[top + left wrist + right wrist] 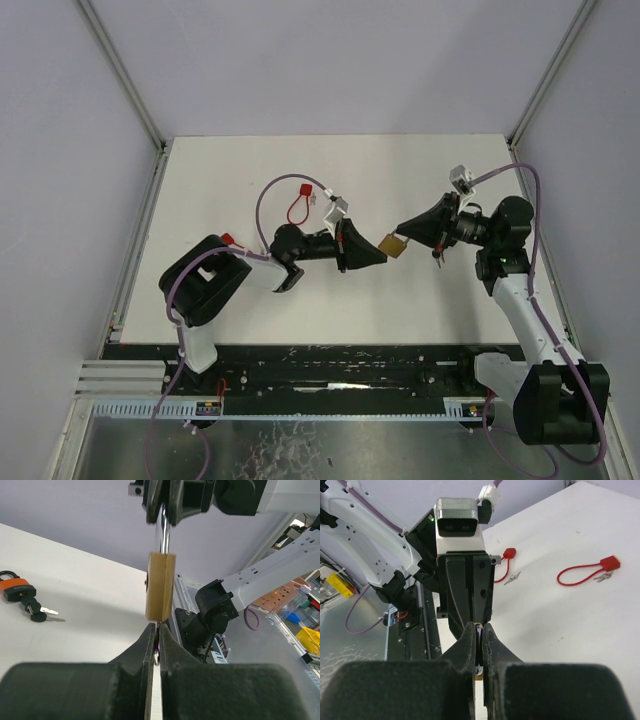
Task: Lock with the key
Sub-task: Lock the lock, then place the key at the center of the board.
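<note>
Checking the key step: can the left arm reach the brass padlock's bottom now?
Probably yes: the right gripper holds the padlock by its shackle, leaving its bottom free, and the left gripper is shut right at it.

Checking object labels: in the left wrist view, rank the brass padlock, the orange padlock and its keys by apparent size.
1. brass padlock, though nearness to the camera inflates it.
2. orange padlock.
3. keys, looking only slightly smaller.
</note>
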